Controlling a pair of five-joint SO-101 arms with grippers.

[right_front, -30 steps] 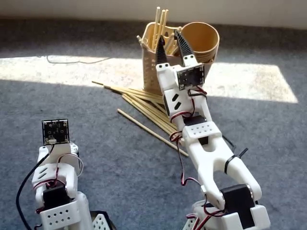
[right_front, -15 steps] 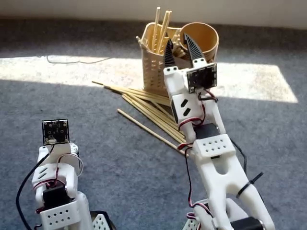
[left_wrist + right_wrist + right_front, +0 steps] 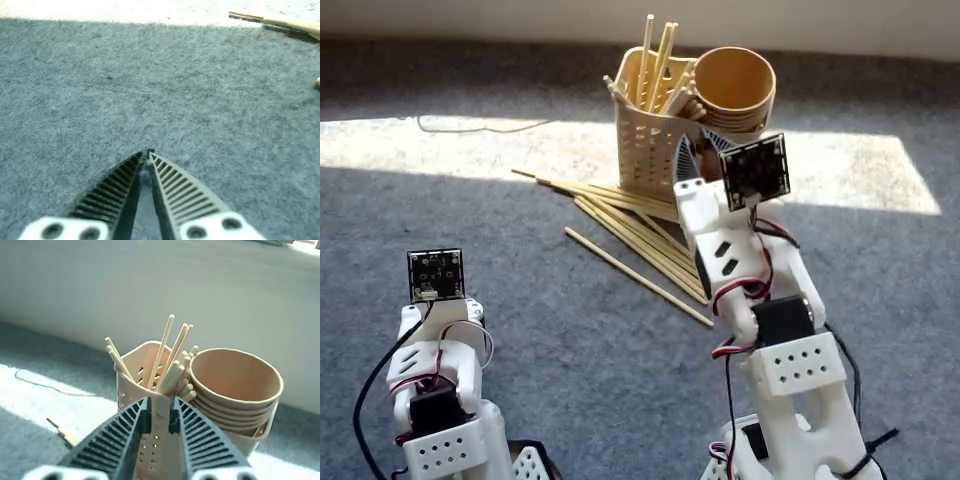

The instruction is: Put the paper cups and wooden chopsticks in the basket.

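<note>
High view: loose chopsticks (image 3: 630, 238) lie on the carpet (image 3: 500, 300) at centre frame, just beside the basket (image 3: 645, 150). Right tool (image 3: 159, 416), jaws slightly parted and empty, hangs close before the basket; a careless descent could topple it.

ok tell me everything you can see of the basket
The basket is a cream tub, plastic by its look, with slotted walls. It stands upright on the grey carpet. In it stand chopsticks beside a leaning stack of paper cups. At its foot lie loose chopsticks.
</note>
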